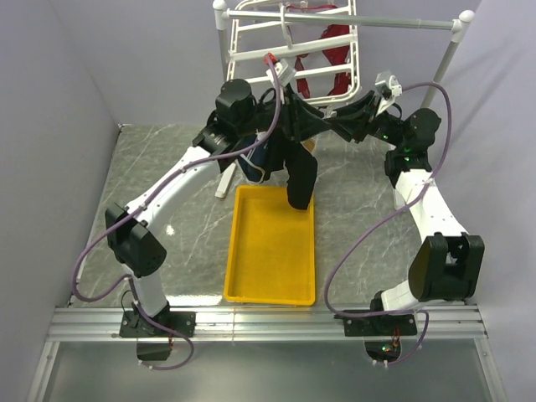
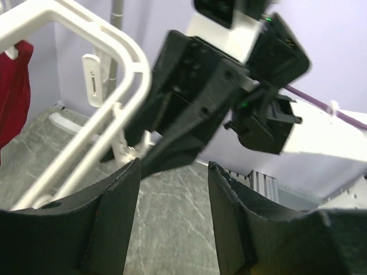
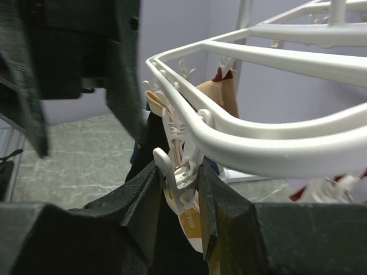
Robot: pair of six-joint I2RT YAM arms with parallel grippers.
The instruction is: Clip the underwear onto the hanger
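The right gripper (image 3: pixel 176 183) is clenched on one small white clip (image 3: pixel 184 175) that hangs under the near rounded corner of the hanger (image 3: pixel 269 152). A strip of tan waistband (image 3: pixel 192 223) shows behind this clip. I cannot tell if the clip bites the cloth.

The underwear (image 1: pixel 300 180) hangs down just left of this corner of the hanger. Its lower end is over the far edge of one yellow tray (image 1: pixel 268 260), which lies on the tabletop (image 1: pixel 142 159) below and in front of the hanger. I cannot tell if the cloth touches the tray.

The left gripper (image 2: pixel 174 172) is released and holds nothing. Bare tabletop shows in the gap between its two fingers (image 2: pixel 114 217). It is just beside the hanger's corner, at the left, and it faces the right gripper from near.

So the hanger's near edge is crowded: two grippers and the clip are all at one corner, and the underwear is just left of it, with little room between them. More room is below the hanger, on the tabletop at the left and at the right of the tray. The walls stand close on both sides.

In count there are two arms, one hanger, one tray and one black underwear. One navy pair (image 1: pixel 254 161) hangs just left of the underwear, and one red garment (image 1: pixel 337 52) hangs at the hanger's far right part. One pole stand (image 1: pixel 352 18) crosses above the hanger. More clips hang along the hanger's rim, but they are too small to count.
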